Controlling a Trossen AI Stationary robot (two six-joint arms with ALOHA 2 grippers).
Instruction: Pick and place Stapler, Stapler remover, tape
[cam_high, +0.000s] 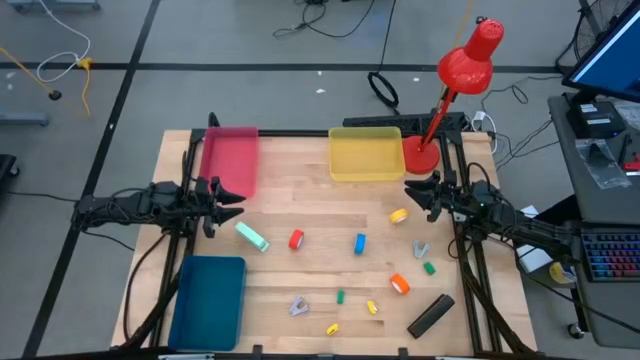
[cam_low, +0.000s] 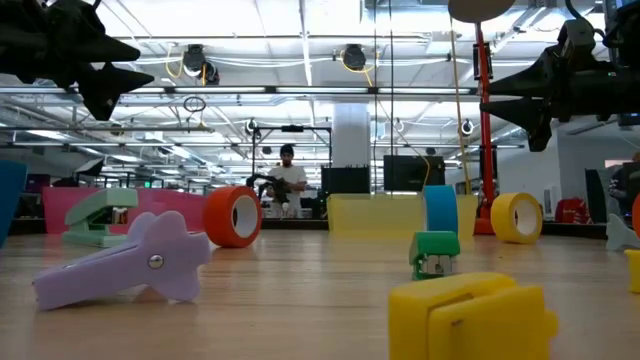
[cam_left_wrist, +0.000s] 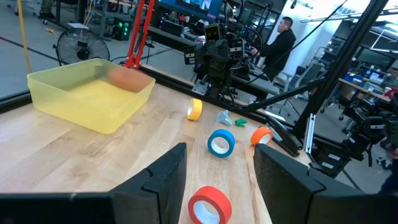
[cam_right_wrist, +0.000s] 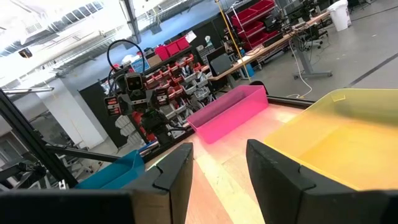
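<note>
- Seemingly nothing is sorted: pink bin, yellow bin and blue bin hold nothing.
- Left gripper and right gripper hover spread, holding nothing.
- Red tape lies at the left gripper's 4 o'clock; black stapler at the table's 5 o'clock.

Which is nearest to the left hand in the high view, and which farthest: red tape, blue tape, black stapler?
From the left hand:
1. Red tape, just right of it, mid-table.
2. Blue tape, farther right.
3. Black stapler, far corner by the right arm.

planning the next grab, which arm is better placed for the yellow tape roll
Right, probably. The yellow tape roll lies just below the right gripper, which is open, while the left gripper hangs across the table near the pink bin.
</note>
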